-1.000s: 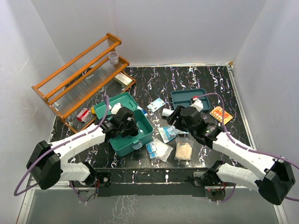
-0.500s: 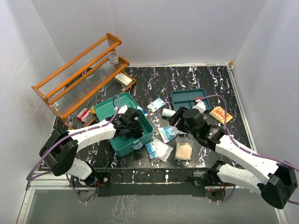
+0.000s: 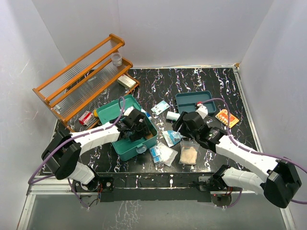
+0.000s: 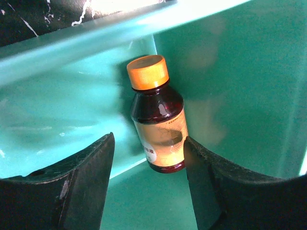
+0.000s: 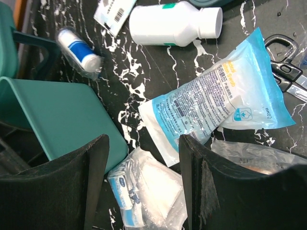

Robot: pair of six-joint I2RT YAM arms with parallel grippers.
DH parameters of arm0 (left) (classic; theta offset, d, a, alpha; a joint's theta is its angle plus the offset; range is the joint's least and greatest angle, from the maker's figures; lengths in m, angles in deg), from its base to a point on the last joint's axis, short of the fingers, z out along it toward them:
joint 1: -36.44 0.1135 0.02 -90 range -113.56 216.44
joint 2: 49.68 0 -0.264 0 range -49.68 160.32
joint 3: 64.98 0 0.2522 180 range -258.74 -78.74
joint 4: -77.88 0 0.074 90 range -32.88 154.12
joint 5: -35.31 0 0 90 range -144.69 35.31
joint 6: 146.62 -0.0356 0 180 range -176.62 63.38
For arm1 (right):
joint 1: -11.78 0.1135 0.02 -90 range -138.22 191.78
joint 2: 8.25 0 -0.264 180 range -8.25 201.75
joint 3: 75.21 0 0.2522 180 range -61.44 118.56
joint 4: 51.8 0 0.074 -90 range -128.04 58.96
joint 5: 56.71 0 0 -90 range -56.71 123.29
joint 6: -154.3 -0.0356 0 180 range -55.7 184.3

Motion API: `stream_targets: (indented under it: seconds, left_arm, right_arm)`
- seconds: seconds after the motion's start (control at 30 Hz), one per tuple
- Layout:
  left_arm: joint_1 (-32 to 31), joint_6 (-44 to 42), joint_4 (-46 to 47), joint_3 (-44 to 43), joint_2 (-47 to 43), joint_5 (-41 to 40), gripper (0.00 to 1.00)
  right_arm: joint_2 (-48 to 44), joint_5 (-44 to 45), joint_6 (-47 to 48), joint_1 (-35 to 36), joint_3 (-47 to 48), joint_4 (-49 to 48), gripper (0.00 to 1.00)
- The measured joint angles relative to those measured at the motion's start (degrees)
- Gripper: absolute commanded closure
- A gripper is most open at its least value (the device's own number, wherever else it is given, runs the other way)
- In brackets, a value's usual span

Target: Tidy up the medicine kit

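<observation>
The medicine kit (image 3: 125, 145), a teal box with its lid open, stands left of centre. My left gripper (image 3: 136, 126) reaches inside it. In the left wrist view it is open (image 4: 147, 160), with a brown bottle with an orange cap (image 4: 157, 120) lying against the kit's inner wall (image 4: 240, 72), its base between my fingertips. My right gripper (image 3: 179, 125) is open and empty (image 5: 144, 143), hovering over a blue-and-white pouch (image 5: 216, 103) and a clear bag of gauze (image 5: 148, 191) beside the kit's corner (image 5: 62, 120).
A white bottle (image 5: 172, 24), a small blue-white roll (image 5: 79, 50) and scissors (image 5: 288, 72) lie near the pouch. A beige-filled bag (image 3: 188, 154), a shallow teal tray (image 3: 188, 101), an orange packet (image 3: 227, 117) and a card (image 3: 161, 107) lie around. An orange wooden rack (image 3: 81, 81) stands at the back left.
My left gripper has moved further into the kit, toward its right side. My right gripper has lowered slightly, over the pouch.
</observation>
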Motion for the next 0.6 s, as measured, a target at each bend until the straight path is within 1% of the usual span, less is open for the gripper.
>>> stream_targets:
  seconds: [0.13,0.3,0.43,0.6]
  left_arm:
    - [0.0,-2.6,-0.9,-0.5,-0.57,-0.35,0.44]
    - [0.0,-6.08,-1.51,-1.03,-2.6,-0.39,0.44]
    - [0.0,-8.41,-2.36,-1.05,-4.98,-0.44,0.38]
    - [0.0,-11.56,-3.32,-1.03,-7.39,-2.21,0.37]
  right_arm:
    - [2.99,0.17,-0.26,0.0,1.01,0.48,0.43]
    - [4.55,1.51,-1.14,0.0,2.01,1.18,0.43]
    - [4.55,3.3,-2.58,0.0,2.19,2.25,0.42]
    - [4.9,4.9,-3.39,0.0,2.23,2.73,0.42]
